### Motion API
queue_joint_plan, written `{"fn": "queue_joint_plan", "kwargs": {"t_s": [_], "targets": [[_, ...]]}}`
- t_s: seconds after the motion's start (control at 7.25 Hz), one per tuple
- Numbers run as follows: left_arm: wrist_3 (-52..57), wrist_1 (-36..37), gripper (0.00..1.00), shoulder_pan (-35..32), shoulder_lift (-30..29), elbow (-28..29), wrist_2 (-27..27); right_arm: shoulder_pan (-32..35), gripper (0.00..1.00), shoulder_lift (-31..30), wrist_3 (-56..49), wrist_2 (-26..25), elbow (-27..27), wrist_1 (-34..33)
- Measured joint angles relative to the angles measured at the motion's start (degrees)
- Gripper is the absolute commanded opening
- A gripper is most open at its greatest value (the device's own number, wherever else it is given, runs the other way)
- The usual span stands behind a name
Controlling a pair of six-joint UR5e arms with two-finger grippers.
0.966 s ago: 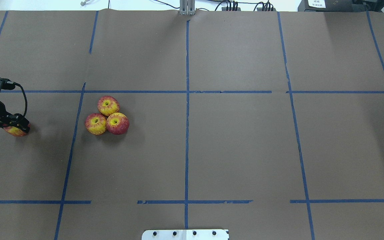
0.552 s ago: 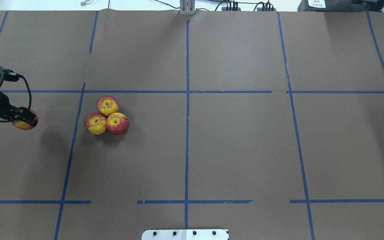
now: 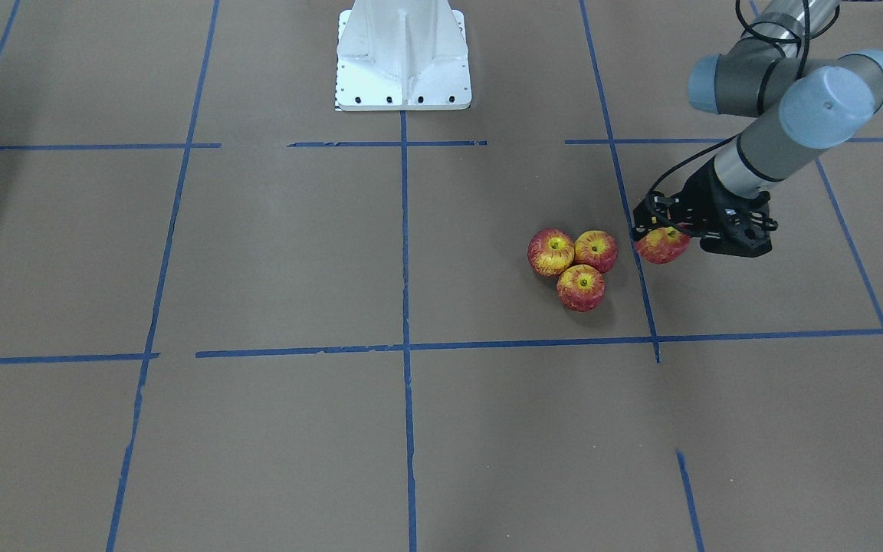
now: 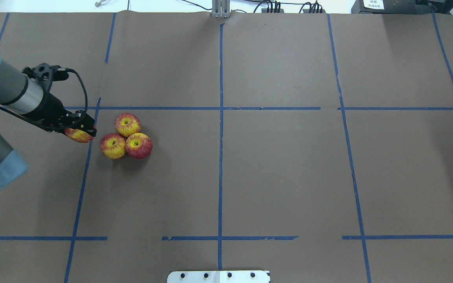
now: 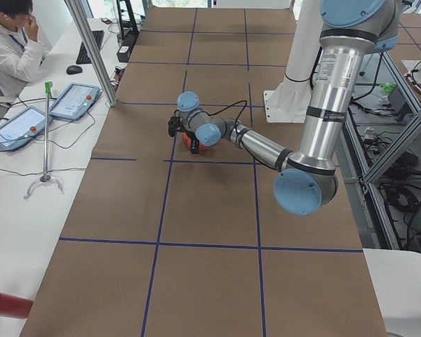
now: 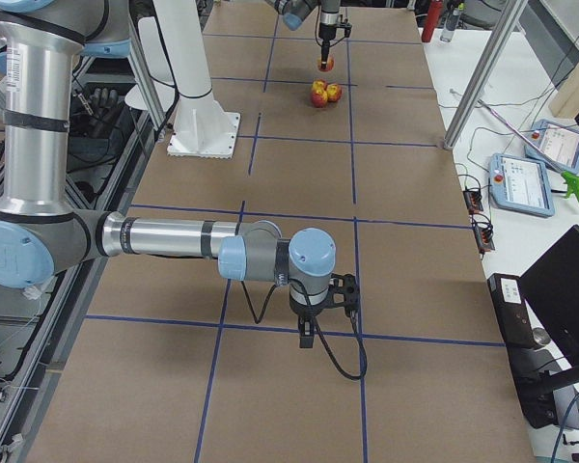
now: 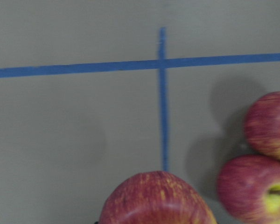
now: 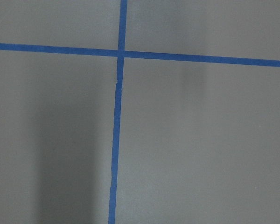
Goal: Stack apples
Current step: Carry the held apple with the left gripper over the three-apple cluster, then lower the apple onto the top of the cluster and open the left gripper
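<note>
Three red and yellow apples lie touching in a cluster on the brown table (image 4: 273,169): one at the far side (image 4: 127,124), two nearer (image 4: 113,146) (image 4: 138,145). The cluster also shows in the front-facing view (image 3: 581,287). My left gripper (image 4: 80,133) is shut on a fourth apple (image 3: 662,244) and holds it above the table, just left of the cluster. In the left wrist view the held apple (image 7: 156,198) is at the bottom edge, with two cluster apples (image 7: 254,193) on the right. My right gripper (image 6: 309,333) shows only in the exterior right view; it is open.
Blue tape lines (image 4: 220,118) divide the table into squares. The white robot base (image 3: 403,61) stands at the table's near edge. An operator (image 5: 10,49) sits at a side desk with tablets (image 5: 74,100) and a metal pole (image 5: 91,49).
My left gripper has lifted the apple off the table's left edge and carried it right, to just beside the three-apple cluster. The cluster has not moved.
</note>
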Motion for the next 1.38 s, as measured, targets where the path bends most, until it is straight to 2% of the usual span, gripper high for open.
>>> {"fn": "queue_joint_plan", "kwargs": {"t_s": [0.55,0.83,0.97,1.38], "targets": [[-6.2,0.1,0.00,5.2,-5.4,1.6,3.0,0.0,1.00,0.0,0.0,0.0,0.0,0.0],[-6.4,0.1,0.00,5.4,-6.1,1.7,3.8,0.0,1.00,0.0,0.0,0.0,0.0,0.0],[-6.4,0.1,0.05,5.4,-6.2,1.7,3.9,0.0,1.00,0.0,0.0,0.0,0.0,0.0],[-6.5,0.5,0.06,5.5,-6.3,1.7,4.7,0.0,1.00,0.0,0.0,0.0,0.0,0.0]]}}
